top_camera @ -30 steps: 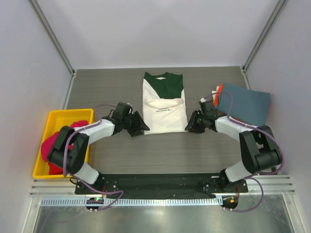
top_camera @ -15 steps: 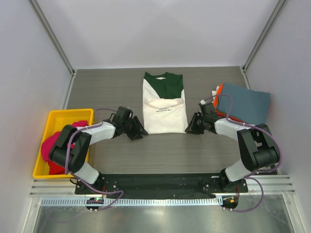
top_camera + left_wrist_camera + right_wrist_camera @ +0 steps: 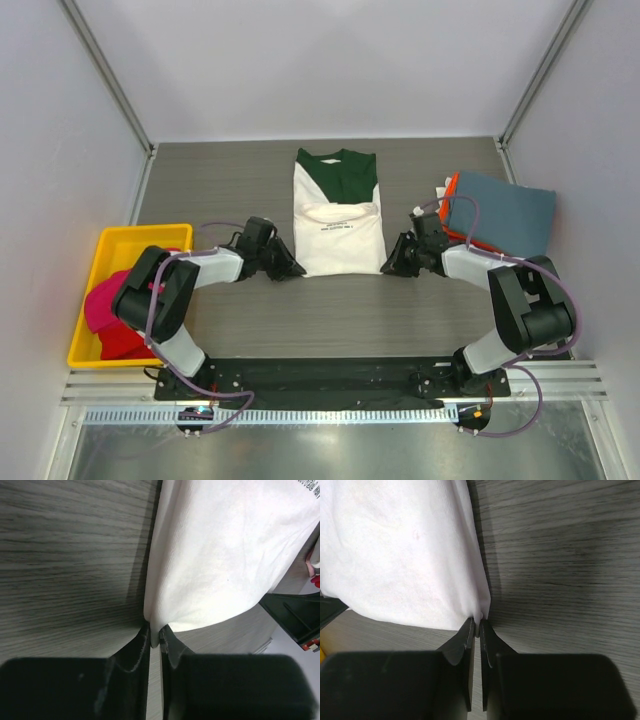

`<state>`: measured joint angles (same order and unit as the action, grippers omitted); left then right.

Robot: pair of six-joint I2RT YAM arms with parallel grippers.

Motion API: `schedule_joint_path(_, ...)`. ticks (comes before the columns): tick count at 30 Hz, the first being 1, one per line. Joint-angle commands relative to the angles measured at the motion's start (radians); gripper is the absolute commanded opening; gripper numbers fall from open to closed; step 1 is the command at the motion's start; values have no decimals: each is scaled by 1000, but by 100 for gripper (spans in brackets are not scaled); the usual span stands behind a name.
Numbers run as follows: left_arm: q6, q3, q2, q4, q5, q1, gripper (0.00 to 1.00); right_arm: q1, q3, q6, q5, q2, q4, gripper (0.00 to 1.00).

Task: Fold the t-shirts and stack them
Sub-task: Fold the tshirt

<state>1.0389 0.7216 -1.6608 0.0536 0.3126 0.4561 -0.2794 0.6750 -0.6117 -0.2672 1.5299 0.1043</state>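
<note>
A cream-white t-shirt point(image 3: 339, 230) with dark green collar and sleeves lies partly folded at the table's middle. My left gripper point(image 3: 293, 268) is shut on its near left corner; the left wrist view shows the cloth point(image 3: 220, 555) pinched between the fingertips point(image 3: 155, 636). My right gripper point(image 3: 389, 266) is shut on its near right corner, with the white cloth point(image 3: 400, 555) nipped at the tips point(image 3: 479, 628). A folded slate-blue shirt point(image 3: 505, 212) lies on an orange one point(image 3: 452, 185) at the right. A red shirt point(image 3: 108, 310) sits in the bin.
A yellow plastic bin point(image 3: 110, 245) stands at the left by the left arm. Grey walls with metal posts close the table at the back and sides. The arm bases sit on a black rail at the near edge.
My left gripper has come down at the shirt's near left corner and closed on it. My right gripper has stayed at the near right corner.
</note>
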Motion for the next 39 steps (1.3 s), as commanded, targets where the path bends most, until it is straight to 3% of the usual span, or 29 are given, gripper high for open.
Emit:
schedule_joint_path(1, -17, -5, -13, -6, -63, 1, 8, 0, -11, -5, 6, -31, -9, 11)
schedule_joint_path(3, -22, -11, 13, -14, -66, 1, 0, 0, -12, -5, 2, -40, -3, 7)
schedule_joint_path(5, -25, -16, 38, -32, -66, 1, 0, 0, -12, -5, -7, -63, 5, 1)
schedule_joint_path(20, -74, 114, 397, -357, -23, 3, 0, 0, 130, 4, 16, -417, 306, 1)
schedule_joint_path(26, -79, -60, 568, -403, 6, 24, 0, -1, -29, -3, -10, -579, 431, 1)
schedule_joint_path(30, -27, -183, 670, -400, 3, 104, 0, -15, -130, -48, -56, -743, 485, 1)
schedule_joint_path(34, 50, -272, 820, -411, -32, 197, 0, -29, -134, -80, -46, -875, 593, 1)
schedule_joint_path(39, 96, -303, 938, -459, -55, 214, 0, -29, -106, -95, -41, -901, 632, 1)
